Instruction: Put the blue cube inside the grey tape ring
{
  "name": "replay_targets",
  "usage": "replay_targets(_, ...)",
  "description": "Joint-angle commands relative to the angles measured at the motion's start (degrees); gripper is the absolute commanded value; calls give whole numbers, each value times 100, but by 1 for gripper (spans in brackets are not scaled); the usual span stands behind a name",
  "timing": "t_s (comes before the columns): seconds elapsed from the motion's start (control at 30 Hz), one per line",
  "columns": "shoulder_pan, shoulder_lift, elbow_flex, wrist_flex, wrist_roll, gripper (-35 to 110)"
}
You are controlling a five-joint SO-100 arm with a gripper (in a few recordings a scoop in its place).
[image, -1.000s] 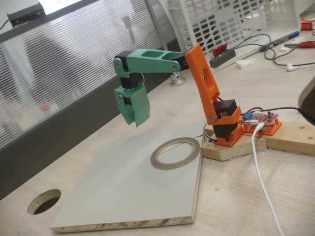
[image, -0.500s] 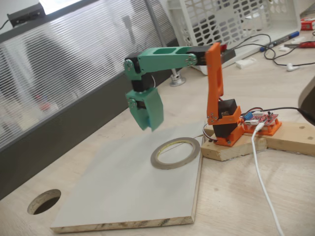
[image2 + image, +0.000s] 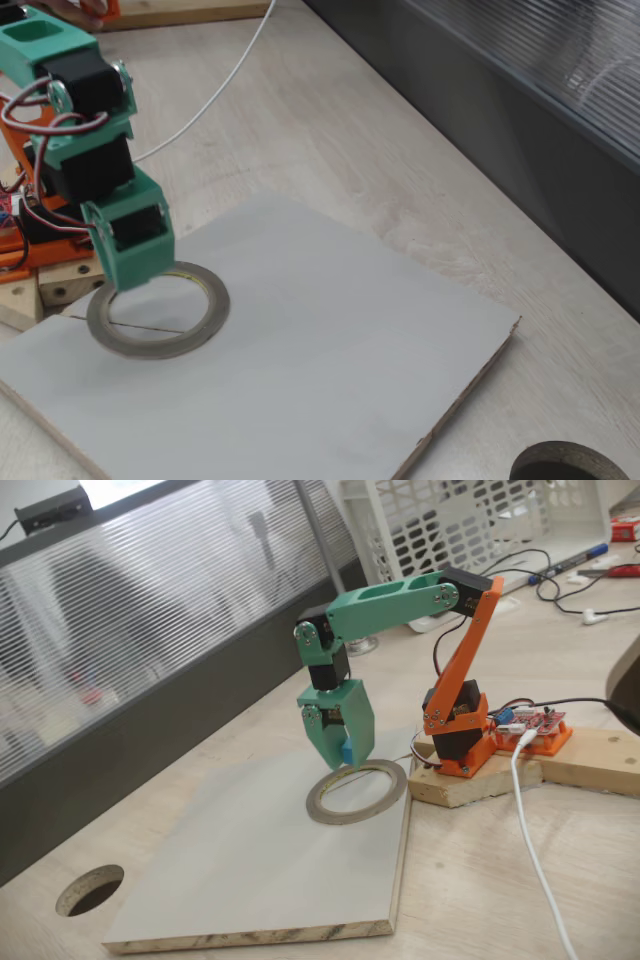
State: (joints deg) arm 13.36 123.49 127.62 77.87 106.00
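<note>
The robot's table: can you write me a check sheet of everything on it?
Surface: pale wooden table with a grey board lying on it; a round hole is cut in the table.
Job's things: cube is blue, held in the hand just above the ring, which lies flat on the board.
Clutter: pens and a white basket at the back.
Hand: green hand points down, shut on the cube.
Cables: white cable runs past the arm's base; dark cables at the back.
Surroundings: ribbed panel behind the table.
</note>
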Motion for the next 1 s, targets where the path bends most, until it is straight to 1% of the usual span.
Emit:
replay_targets(0.0, 26, 439, 378, -193, 53, 0)
replay_targets(0.97, 35, 483, 562, -202, 53, 0)
